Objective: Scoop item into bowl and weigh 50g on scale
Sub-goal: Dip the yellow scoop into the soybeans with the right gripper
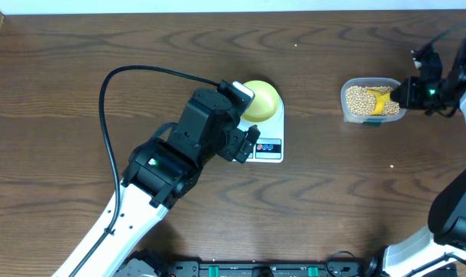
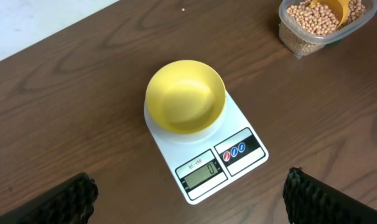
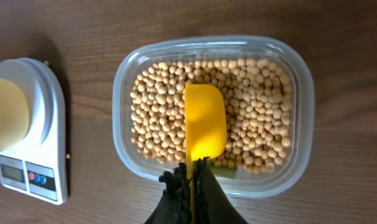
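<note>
Status: setup complete, transfer not started.

1. The bowl (image 2: 185,96) sits centred on the platform of the scale (image 2: 207,146), near the middle of the table (image 1: 64,61). The bowl is empty. The display appears to read zero.
2. All of the beans (image 3: 257,112) are in the clear tub (image 3: 303,81), which stands close to the table's right edge, well apart from the scale.
3. My right gripper (image 3: 191,171) is clamped on the handle of the yellow scoop (image 3: 204,121). The scoop head lies in the beans, and I see no beans on its upper face.
4. My left gripper (image 2: 188,186) hangs above the scale with its jaws spread wide and nothing between them.

Remaining, in my judgement: load the scoop, carry it to the bowl, tip it, and repeat in smaller portions until the display reaches the target weight.
</note>
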